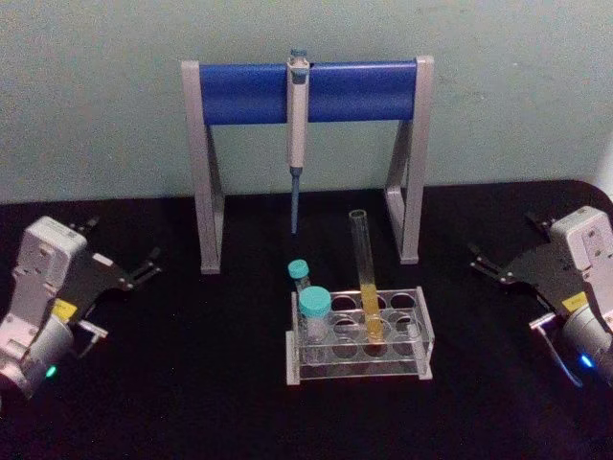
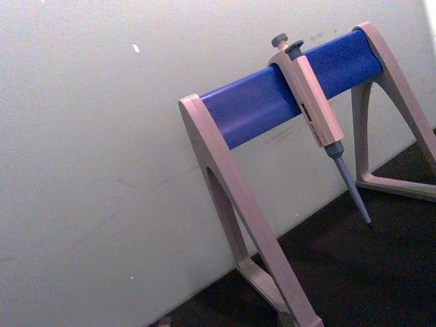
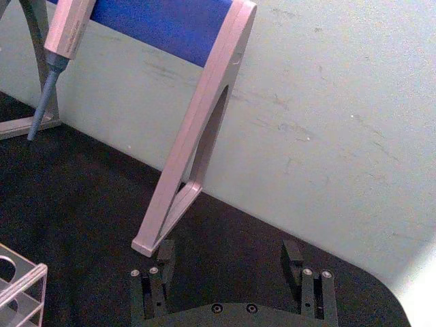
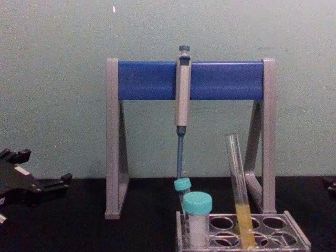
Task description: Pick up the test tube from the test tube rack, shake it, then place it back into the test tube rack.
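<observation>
One test tube [image 1: 365, 278], one rack [image 1: 424, 337]

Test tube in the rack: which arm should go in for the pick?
Probably right. The test tube stands in the test tube rack nearer the open right claw; the teal-capped tubes stand between it and the left claw.

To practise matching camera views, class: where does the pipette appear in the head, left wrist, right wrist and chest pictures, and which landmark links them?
Head: pipette hangs upright at the middle of the blue bar, upper centre.
Left wrist: pipette slants across the picture, hooked over the bar.
Right wrist: its lower body and tip, cut by the picture's edge, beyond the near leg.
Chest: centre, upright.
Shared landmark: the blue bar.
</observation>
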